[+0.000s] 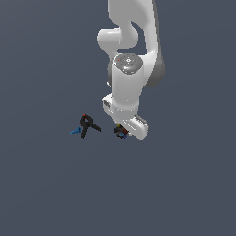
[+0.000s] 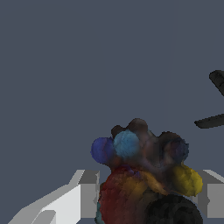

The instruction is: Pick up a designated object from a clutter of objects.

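Hand [image 2: 144, 197]: I see its white fingers [image 2: 78, 197] pinching the small dark lump with red, blue, yellow bumps [image 2: 144, 175].
Black clamp-shaped tool [image 1: 88, 125]: nearby on the tabletop [image 1: 46, 184].

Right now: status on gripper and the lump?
Gripper straddling lump, fingers either side; closure unclear. Clamp and blue piece sit apart. Nothing blocking.

The designated object [image 2: 144, 175] is a dark, lumpy cluster of rounded knobs coloured blue, light blue, red and yellow. It sits between the two pale fingers [image 2: 83, 197] of the pincer [image 2: 146, 199]. In the exterior view it [image 1: 120, 132] peeks out beneath the arm's hand, to the right of the black clamp-shaped tool [image 1: 88, 125] and the small blue piece [image 1: 75, 132].
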{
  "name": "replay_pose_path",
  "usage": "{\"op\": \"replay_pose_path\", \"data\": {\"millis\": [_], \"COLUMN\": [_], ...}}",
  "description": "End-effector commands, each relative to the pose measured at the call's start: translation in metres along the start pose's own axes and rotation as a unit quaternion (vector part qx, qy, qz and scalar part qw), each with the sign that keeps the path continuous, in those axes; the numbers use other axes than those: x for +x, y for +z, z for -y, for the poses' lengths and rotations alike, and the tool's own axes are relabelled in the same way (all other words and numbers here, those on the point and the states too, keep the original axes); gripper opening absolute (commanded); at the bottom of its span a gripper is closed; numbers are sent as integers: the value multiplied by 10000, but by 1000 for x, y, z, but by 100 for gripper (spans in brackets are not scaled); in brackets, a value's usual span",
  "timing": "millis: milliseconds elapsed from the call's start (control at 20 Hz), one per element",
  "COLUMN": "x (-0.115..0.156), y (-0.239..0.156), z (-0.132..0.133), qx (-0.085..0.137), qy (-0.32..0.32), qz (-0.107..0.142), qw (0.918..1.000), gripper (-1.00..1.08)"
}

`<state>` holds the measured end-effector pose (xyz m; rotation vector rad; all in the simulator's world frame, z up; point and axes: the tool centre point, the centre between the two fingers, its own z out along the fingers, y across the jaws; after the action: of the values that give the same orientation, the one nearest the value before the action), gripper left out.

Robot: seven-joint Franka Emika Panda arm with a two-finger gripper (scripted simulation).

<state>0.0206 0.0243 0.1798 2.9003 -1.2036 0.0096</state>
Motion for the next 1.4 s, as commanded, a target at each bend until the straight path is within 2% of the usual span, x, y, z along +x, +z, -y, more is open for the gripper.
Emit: {"op": "replay_pose_path", "data": {"millis": [0, 400, 700, 1000, 1350], "x": [-11, -43, -60, -69, -74], "y": [-25, -97, -138, -163, -176], "z": [20, 82, 118, 141, 154], "qx": [-2, -6, -5, -5, -4], "qy": [4, 0, -3, -6, -8], "qz": [-3, 9, 19, 27, 30], "qw": [10000, 10000, 10000, 10000, 10000], "gripper": [-100, -100, -100, -100, -100]}}
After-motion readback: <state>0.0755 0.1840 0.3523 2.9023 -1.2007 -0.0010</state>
